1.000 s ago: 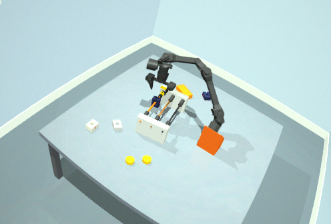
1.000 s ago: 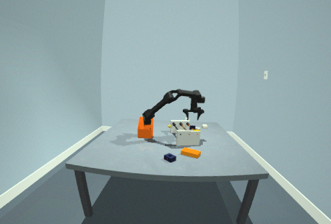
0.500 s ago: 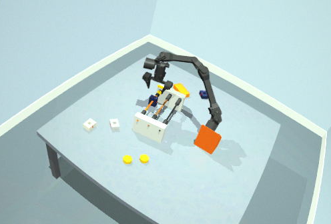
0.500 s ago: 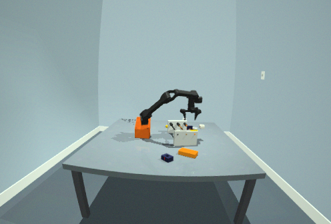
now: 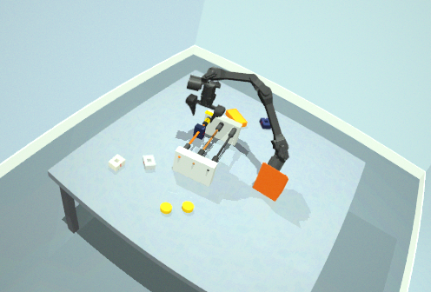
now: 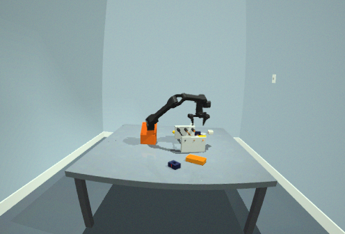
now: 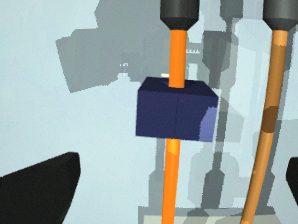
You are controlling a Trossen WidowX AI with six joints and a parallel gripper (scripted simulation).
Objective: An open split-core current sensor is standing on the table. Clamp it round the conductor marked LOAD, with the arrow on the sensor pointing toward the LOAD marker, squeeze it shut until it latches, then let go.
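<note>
A dark blue sensor [image 5: 199, 131] [image 6: 197, 134] [image 7: 175, 115] sits around the outer orange conductor [image 5: 193, 139] [image 7: 177, 55]. Its halves look closed, with a thin seam in the wrist view; its arrow and latch cannot be made out. A yellow marker [image 5: 208, 114] is by the rear end of that conductor; its lettering is unreadable. The conductors run between two white panels [image 5: 195, 170] [image 6: 193, 147]. My gripper [image 5: 203, 116] [image 6: 198, 124] [image 7: 187, 167] is open and empty above the sensor's conductor, with its fingers wide to either side and clear of the sensor.
A brown-orange conductor [image 7: 271, 95] and a black conductor [image 5: 224, 146] run alongside. An orange block [image 5: 236, 117] [image 6: 196, 159] and another dark blue sensor [image 5: 265, 123] [image 6: 175, 166] lie beyond the rear panel. Two white square pieces [image 5: 114, 164] [image 5: 149, 166] and two yellow discs [image 5: 166, 208] [image 5: 188, 207] lie on the table.
</note>
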